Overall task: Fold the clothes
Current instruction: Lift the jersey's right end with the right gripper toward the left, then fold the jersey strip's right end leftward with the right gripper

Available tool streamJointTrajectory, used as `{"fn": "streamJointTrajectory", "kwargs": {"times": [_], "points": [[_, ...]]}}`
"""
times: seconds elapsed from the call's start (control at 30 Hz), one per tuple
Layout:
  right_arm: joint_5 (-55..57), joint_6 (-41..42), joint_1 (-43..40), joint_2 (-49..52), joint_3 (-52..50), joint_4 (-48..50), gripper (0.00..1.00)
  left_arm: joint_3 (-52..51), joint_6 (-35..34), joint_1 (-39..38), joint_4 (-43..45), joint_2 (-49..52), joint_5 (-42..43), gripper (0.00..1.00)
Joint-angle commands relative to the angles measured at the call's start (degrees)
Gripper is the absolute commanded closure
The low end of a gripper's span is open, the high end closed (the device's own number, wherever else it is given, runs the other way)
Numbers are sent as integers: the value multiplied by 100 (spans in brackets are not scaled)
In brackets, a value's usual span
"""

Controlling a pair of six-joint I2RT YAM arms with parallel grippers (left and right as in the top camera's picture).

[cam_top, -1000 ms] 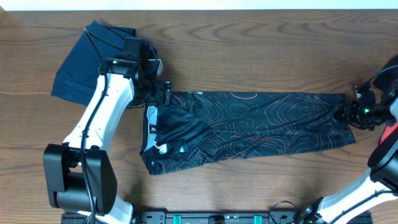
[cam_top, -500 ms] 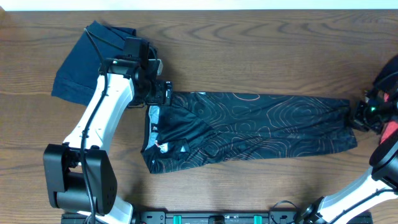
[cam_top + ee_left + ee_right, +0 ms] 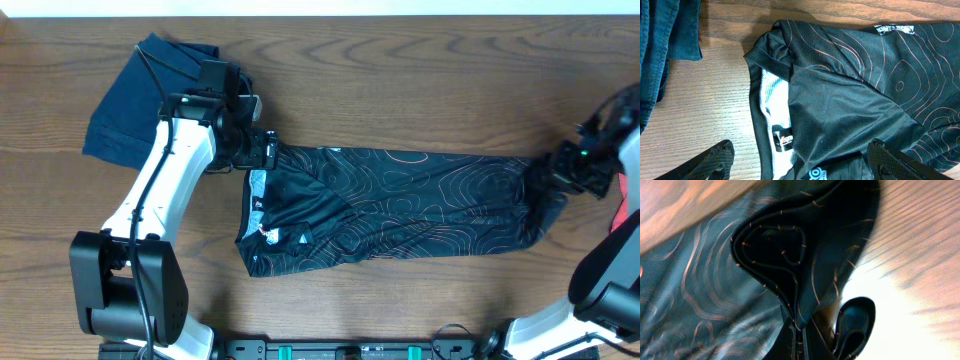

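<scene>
The black jersey with thin orange contour lines (image 3: 400, 205) lies stretched left to right across the table. My left gripper (image 3: 262, 152) hovers open over its collar end. In the left wrist view the wide-apart fingertips (image 3: 715, 162) straddle the jersey's neck opening and white inner lining (image 3: 775, 100) without touching the cloth. My right gripper (image 3: 572, 170) is shut on the jersey's right end, which bunches and lifts off the wood. In the right wrist view the gripper (image 3: 815, 340) pinches the folded hem (image 3: 790, 255), with a dark loop of the cloth showing beside the fingers.
A navy denim garment (image 3: 140, 95) lies at the back left, close behind my left arm, and shows along the left edge of the left wrist view (image 3: 660, 45). A red garment (image 3: 630, 215) peeks in at the right table edge.
My right gripper has shut on the jersey's right end and moved up and left with it, bunching that end. The jersey's collar end slid slightly right. The left arm stayed put.
</scene>
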Motion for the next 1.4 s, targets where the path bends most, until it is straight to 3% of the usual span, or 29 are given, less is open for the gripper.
{"fn": "streamJointTrajectory", "kwargs": {"times": [0.0,0.43,0.47,0.5,0.53,0.83,0.97,1.13,1.37], "points": [[155,240,457,-157,90,-216,99,33,33,24,-17,-66,26,13],[1008,848,2120,-146,-688,-212,99,31,31,24,-20,-66,28,13],[1108,933,2181,-146,-789,-136,96,33,31,24,-20,-66,28,13],[1189,1019,2214,-146,-857,-87,82,33,31,24,-22,-66,28,12],[1220,1078,2216,-146,-894,-61,76,33,31,24,-20,-66,28,12],[407,885,1602,-474,-623,70,70,31,33,24,-20,-66,28,12],[221,1001,1010,-463,-678,140,87,33,31,24,-15,-66,28,12],[-74,1209,496,-358,-1139,756,90,31,31,24,-15,-66,28,12],[-638,1222,553,-304,-2046,1641,92,31,28,24,-22,-66,31,12]]}}
